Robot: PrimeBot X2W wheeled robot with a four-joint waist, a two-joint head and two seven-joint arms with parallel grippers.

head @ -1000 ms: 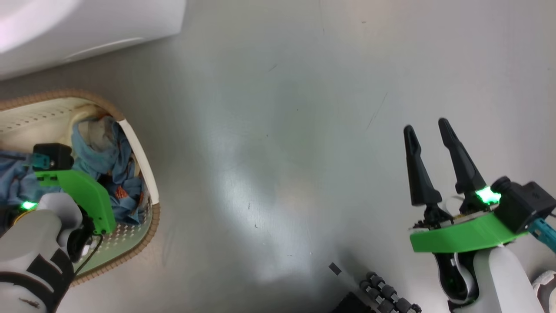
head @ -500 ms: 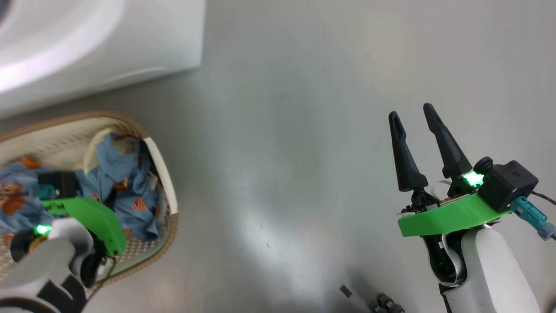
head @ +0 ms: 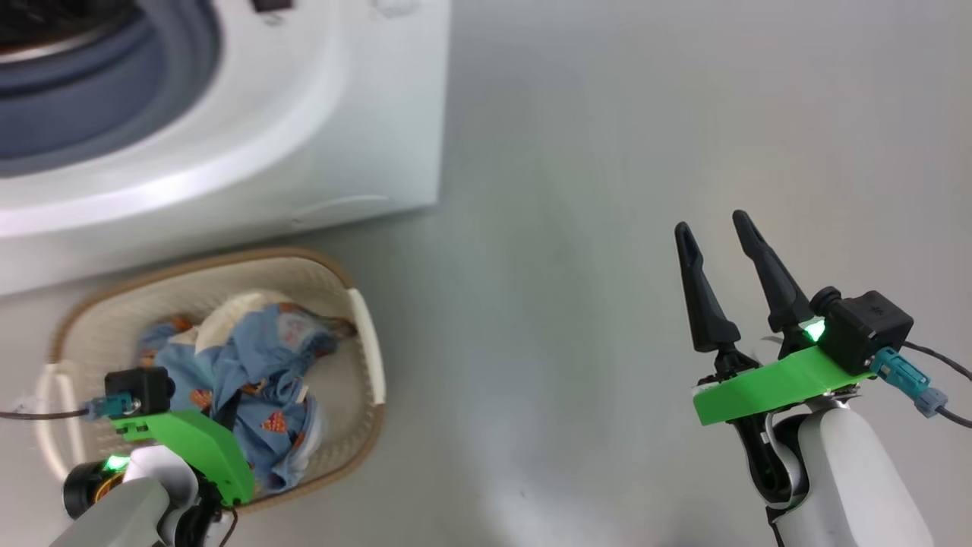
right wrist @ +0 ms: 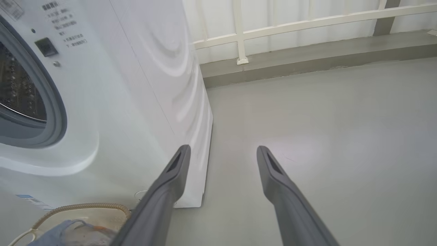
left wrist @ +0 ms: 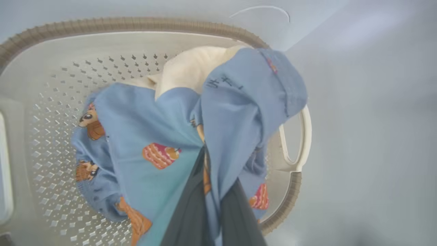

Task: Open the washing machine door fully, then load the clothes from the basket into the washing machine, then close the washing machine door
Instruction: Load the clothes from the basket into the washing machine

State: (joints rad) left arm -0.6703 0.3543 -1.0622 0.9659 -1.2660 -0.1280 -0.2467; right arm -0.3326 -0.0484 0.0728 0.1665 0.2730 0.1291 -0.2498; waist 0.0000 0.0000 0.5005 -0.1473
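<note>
the clothes (left wrist: 153,130) are now held in the closed left claw (left wrist: 205,160) and pulled up over the basket (left wrist: 51,85), and the head view has been raised to the open washer (head: 342,114), so loading is judged begun; the right claw (head: 710,221) is seen open.

The basket (head: 228,258) stands on the floor (head: 607,152) just before the washing machine (head: 319,114), and the clothes (head: 258,372) lie in it. The left claw (left wrist: 205,153) is over the basket, in the clothes; the right claw (head: 711,222) is over the floor, well to the right.
</note>
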